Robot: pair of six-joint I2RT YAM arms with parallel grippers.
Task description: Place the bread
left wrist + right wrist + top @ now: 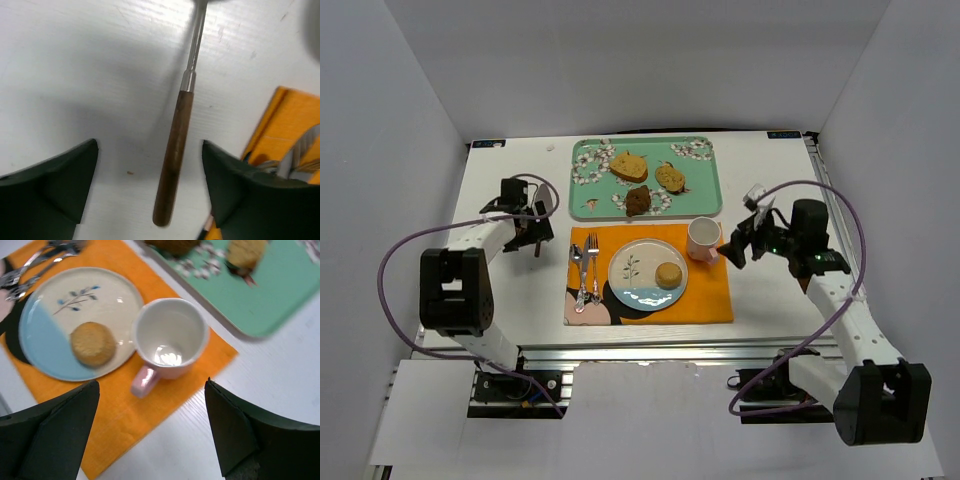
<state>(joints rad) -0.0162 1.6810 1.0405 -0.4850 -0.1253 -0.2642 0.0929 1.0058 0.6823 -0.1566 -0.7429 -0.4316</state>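
Holding three pieces, the green tray (705,192) sits behind the orange mat (705,300), where one plate (632,285) carries the bread (668,275) on its right side and one empty cup (703,240) stands just beside it. One fork (593,265) and one spoon (578,270) lie on the mat left of the plate. One wooden-handled utensil (175,150) lies on the table between the wide-open left gripper (149,145) jaws, untouched, and the right gripper (151,384) gapes near the cup, gripping nothing.
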